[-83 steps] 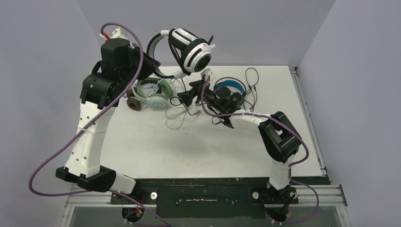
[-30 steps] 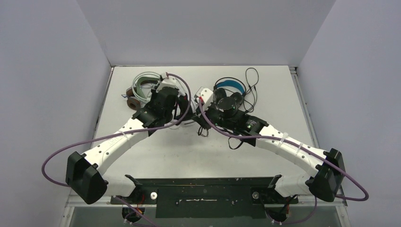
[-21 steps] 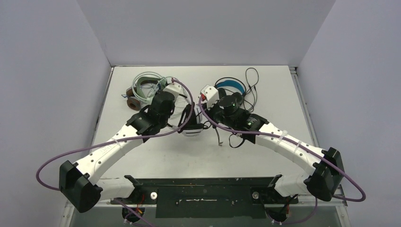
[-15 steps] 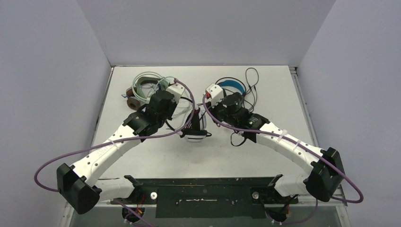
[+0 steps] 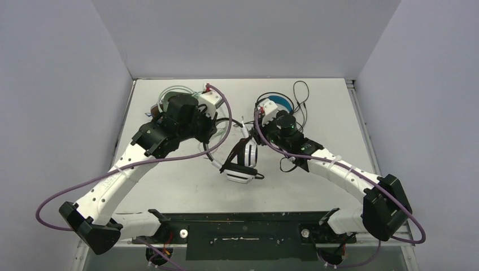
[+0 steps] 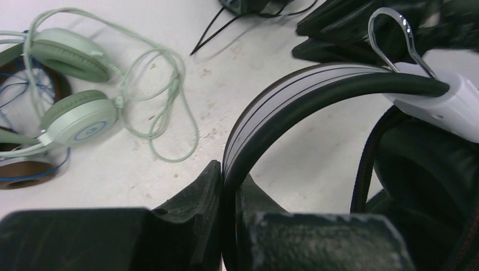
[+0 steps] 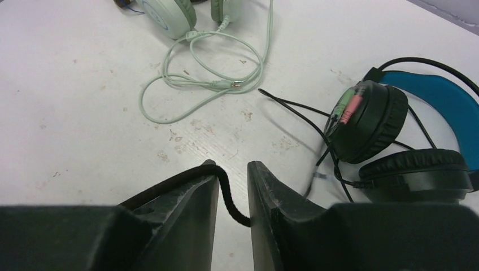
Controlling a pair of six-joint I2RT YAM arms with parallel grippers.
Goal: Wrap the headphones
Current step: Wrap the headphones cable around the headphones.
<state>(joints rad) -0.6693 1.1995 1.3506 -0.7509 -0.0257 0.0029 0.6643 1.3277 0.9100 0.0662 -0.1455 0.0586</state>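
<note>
Headset (image 5: 242,169), striped white, mid-frame in the top view: probably light, stiff band (image 6: 294,93), limp cord (image 7: 227,197). My left pincer (image 6: 229,178) pinches the band; my right pincer (image 7: 233,169), slightly spread, straddles the cord, likely the best hold.

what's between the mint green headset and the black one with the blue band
Right wrist view: the looped cord of the mint green headset, then a thin black cord, on bare table.
</note>
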